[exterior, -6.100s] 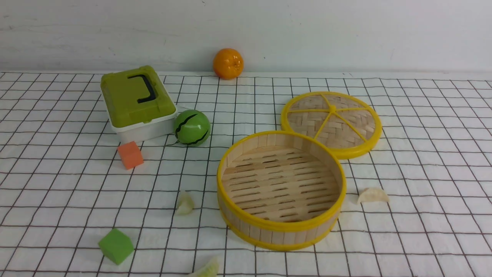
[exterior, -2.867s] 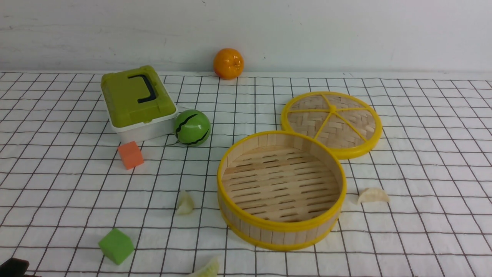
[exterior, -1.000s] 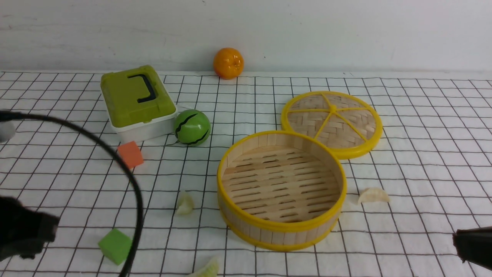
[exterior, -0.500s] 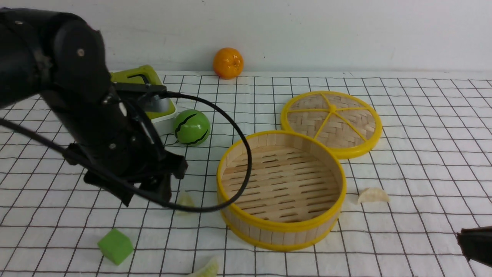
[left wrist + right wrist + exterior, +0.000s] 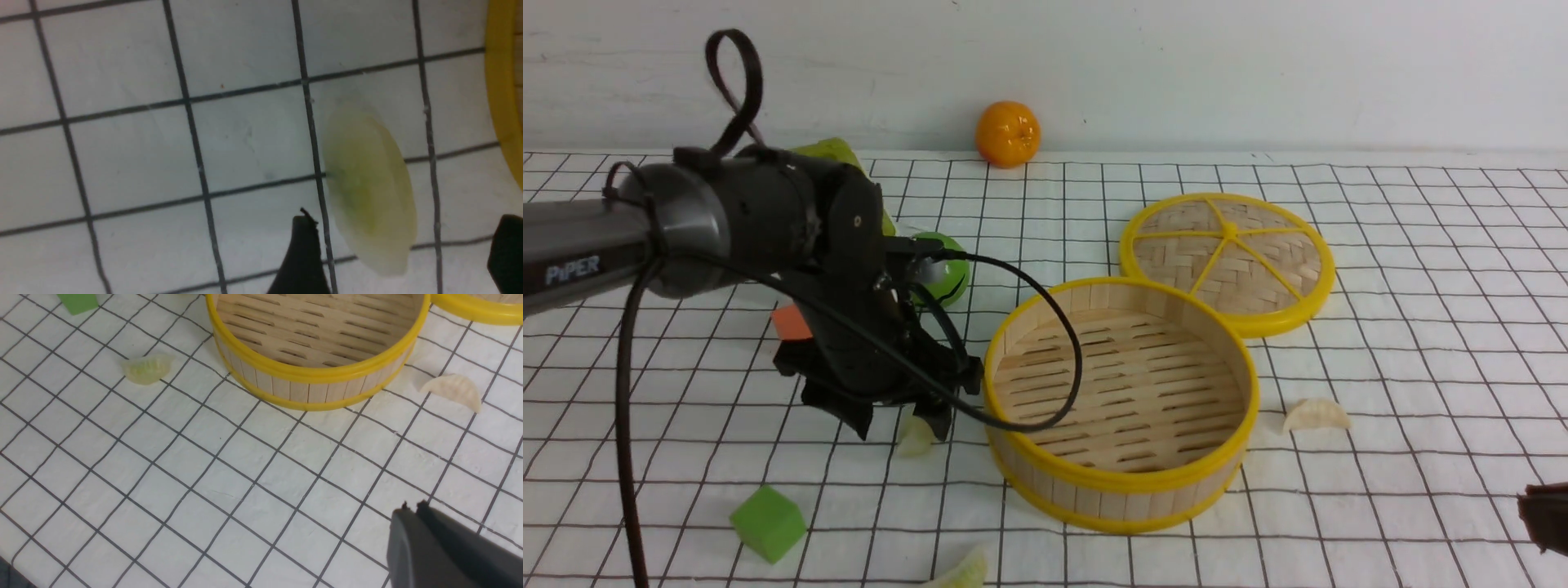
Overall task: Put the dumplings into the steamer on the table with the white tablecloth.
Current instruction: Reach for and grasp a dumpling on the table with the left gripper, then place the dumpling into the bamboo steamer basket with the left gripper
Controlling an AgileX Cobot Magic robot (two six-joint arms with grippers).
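Observation:
The steamer stands empty on the white tablecloth covering the table. Three dumplings lie outside it. One dumpling lies just left of the steamer, and my left gripper stands open over it, a finger on each side. In the left wrist view this pale green dumpling lies between the black fingertips, apart from both, near the steamer's rim. A second dumpling lies right of the steamer, a third at the front edge. My right gripper is shut and empty at the front right.
The flat woven lid lies behind the steamer on the right. A green ball, an orange cube and a green box sit partly behind the left arm. A green cube lies front left, an orange by the back wall.
My left arm swung in from the left and came down over the dumpling beside the steamer, and its jaws opened. The right gripper has slipped slightly further out at the front right corner.

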